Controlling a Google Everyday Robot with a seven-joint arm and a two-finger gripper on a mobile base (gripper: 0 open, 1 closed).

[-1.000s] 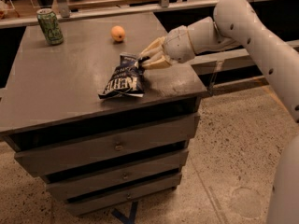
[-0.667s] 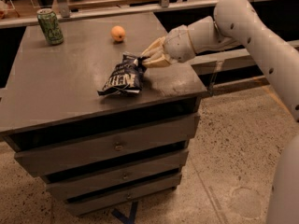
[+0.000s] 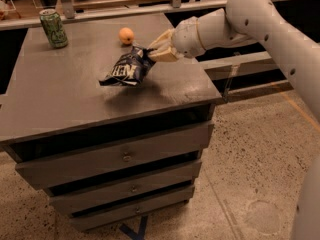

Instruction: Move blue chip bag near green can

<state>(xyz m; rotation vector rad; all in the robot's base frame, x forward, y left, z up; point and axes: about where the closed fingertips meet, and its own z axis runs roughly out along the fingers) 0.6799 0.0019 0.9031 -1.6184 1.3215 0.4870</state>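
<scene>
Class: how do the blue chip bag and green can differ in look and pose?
The blue chip bag is dark and crumpled; the green can is pale, smooth. The bag is tilted, pinched by the claw above the table; the can stands upright, far left. Both bear markings.

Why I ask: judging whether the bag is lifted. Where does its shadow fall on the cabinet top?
Camera view: a soft shadow lies on the cabinet top just in front of the blue chip bag, pinched at its right end by the gripper; likely overhead light, bag probably raised.
</scene>
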